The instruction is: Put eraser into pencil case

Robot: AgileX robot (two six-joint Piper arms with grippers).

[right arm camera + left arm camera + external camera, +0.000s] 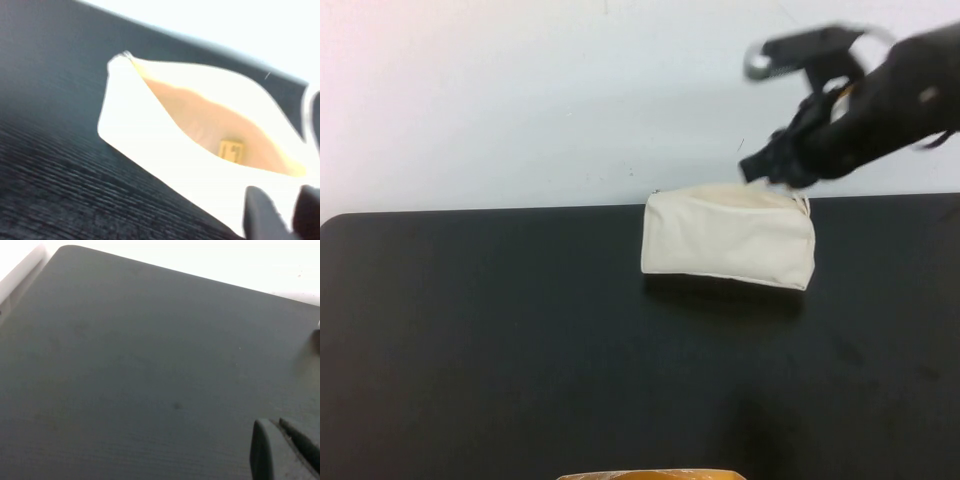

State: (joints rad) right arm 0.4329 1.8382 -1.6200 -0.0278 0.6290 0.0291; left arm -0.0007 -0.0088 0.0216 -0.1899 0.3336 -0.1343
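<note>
The cream pencil case lies on the black table near its far edge, its top open. In the right wrist view the pencil case gapes and shows its peach lining, and the yellowish eraser lies inside it. My right gripper hovers just above the pouch's far right end. In its wrist view the gripper is open and empty, with the pouch showing between its fingers. My left gripper is out of the high view. It hangs shut and empty over bare table, far from the pouch.
The black table ends at a white wall along the far side. A tan-orange object pokes in at the near edge of the high view.
</note>
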